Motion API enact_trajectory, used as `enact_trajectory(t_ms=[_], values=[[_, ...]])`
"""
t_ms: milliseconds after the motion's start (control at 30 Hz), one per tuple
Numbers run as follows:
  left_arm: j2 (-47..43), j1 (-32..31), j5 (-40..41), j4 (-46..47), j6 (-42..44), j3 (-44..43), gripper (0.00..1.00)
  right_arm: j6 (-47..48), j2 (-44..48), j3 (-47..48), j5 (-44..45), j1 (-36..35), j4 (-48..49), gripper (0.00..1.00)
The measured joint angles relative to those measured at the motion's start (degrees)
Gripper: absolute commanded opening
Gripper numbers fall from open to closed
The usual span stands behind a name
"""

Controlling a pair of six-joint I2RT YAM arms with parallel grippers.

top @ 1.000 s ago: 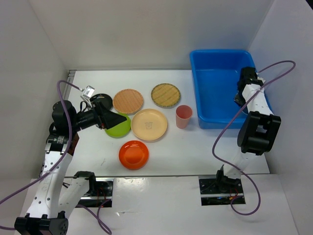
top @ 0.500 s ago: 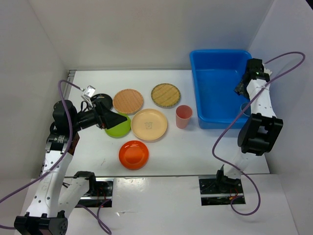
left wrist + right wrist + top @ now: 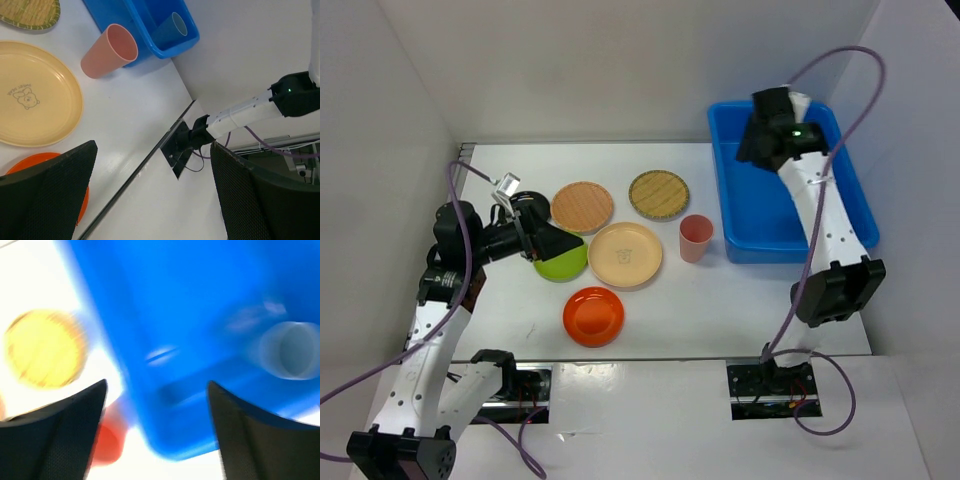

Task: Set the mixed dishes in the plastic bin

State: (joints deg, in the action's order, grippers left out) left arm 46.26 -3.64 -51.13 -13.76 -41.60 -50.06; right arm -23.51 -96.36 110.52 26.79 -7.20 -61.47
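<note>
The blue plastic bin (image 3: 790,235) stands at the right, with the blue cup (image 3: 172,27) lying inside it. My right gripper (image 3: 750,150) hovers open and empty over the bin's far left part; its wrist view is motion-blurred, showing the bin (image 3: 200,315) and the cup (image 3: 292,350). On the table lie the light wood plate (image 3: 582,206), bamboo plate (image 3: 659,193), cream plate (image 3: 625,254), orange plate (image 3: 593,315) and lime green plate (image 3: 563,265), and the pink cup (image 3: 696,238) stands upright. My left gripper (image 3: 560,243) is open, high over the lime plate. The black plate (image 3: 525,203) is partly hidden behind it.
White walls close the table in at the left, back and right. The right arm's purple cable loops above the bin. The arm bases (image 3: 770,385) sit at the near edge. In the left wrist view, the pink cup (image 3: 107,50) stands just beside the bin wall (image 3: 131,25).
My right gripper has opened, leaving the blue cup in the bin, and has swung from the bin's right rim to over its far left. The left arm has barely moved.
</note>
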Motion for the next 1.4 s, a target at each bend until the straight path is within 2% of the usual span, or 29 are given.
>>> enact_trajectory(t_ms=[33, 67, 167, 200, 233, 267, 300, 333, 367, 433, 500, 567, 700, 767, 1133, 1400], values=[[0.17, 0.0, 0.31, -0.07, -0.42, 0.0, 0.98, -0.07, 0.17, 0.5, -0.79, -4.57, -0.09, 0.71], [0.42, 0.0, 0.63, -0.33, -0.63, 0.0, 0.86, -0.07, 0.44, 0.55, -2.01, -8.11, -0.02, 0.48], [0.81, 0.0, 1.9, -1.51, -0.83, 0.0, 0.6, -1.01, 2.4, -2.8, -8.39, -17.79, 2.05, 0.15], [0.83, 0.02, 2.38, -2.1, -0.9, 0.0, 0.4, -1.33, 3.69, -5.11, -10.86, -19.76, 3.06, 0.12], [0.81, 0.04, 2.89, -2.8, -0.98, 0.0, 0.3, -1.75, 5.27, -8.24, -13.4, -21.27, 4.76, 0.08], [0.72, 0.07, 3.32, -3.37, -0.74, -0.07, 0.23, -2.16, 6.91, -11.39, -16.17, -22.53, 5.99, 0.08], [0.61, 0.17, 3.63, -3.8, -0.59, -0.11, 0.21, -2.4, 8.04, -13.66, -18.34, -23.69, 6.88, 0.11], [0.44, 0.33, 4.02, -4.2, -0.66, -0.11, 0.21, -2.73, 8.76, -15.37, -20.0, -24.81, 7.85, 0.15], [0.24, 0.39, 4.33, -4.46, -0.63, -0.11, 0.25, -3.06, 8.94, -16.35, -21.24, -25.86, 8.46, 0.34], [-0.02, 0.48, 4.66, -4.72, -0.55, -0.11, 0.42, -3.87, 8.39, -17.07, -22.64, -27.67, 9.64, 0.48], [-0.24, 0.5, 4.7, -4.79, -0.59, -0.11, 0.5, -4.0, 7.56, -17.18, -22.91, -28.85, 9.9, 0.57], [-0.55, 0.5, 4.7, -4.74, -0.59, -0.11, 0.62, -4.02, 6.69, -17.18, -22.73, -29.42, 10.03, 0.57], [-1.44, 0.5, 4.52, -4.68, -0.72, -0.11, 0.73, -3.63, 4.83, -17.16, -21.14, -29.4, 9.99, 0.59], [-1.92, 0.5, 4.46, -4.68, -0.76, -0.11, 0.75, -3.45, 3.56, -17.16, -20.02, -29.4, 9.97, 0.59], [-3.21, 0.5, 3.89, -4.7, -0.81, -0.11, 0.81, -3.02, -1.44, -18.49, -12.15, -29.4, 9.81, 0.56], [-3.78, 0.5, 3.26, -4.68, -0.85, -0.04, 0.82, -3.04, -2.58, -22.47, -10.86, -27.5, 11.26, 0.56]])
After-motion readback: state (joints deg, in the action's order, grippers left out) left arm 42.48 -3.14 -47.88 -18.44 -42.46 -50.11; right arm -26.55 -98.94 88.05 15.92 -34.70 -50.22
